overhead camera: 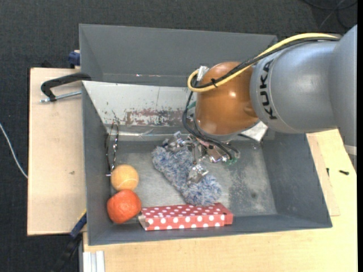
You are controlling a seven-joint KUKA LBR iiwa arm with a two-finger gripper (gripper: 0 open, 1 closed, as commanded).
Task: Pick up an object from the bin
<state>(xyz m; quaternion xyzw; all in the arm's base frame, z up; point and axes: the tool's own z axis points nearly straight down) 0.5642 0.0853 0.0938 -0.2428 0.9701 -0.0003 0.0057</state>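
- My gripper [199, 158] is down at the upper part of the blue-grey fuzzy cloth [190, 180] mid-bin; I cannot tell whether it is parted or closed.
- Just in front of the cloth lies a red white-dotted box [186, 216].
- Left of the cloth, a yellow ball [124, 177] touches an orange ball [123, 206].

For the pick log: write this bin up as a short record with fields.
container: grey metal bin
gripper: low over the middle of the bin, at the fuzzy blue-grey cloth
hold: cannot tell
left front corner: round orange ball, with a round yellow-orange ball touching it just behind
front wall: flat red box with white dots, lying along it
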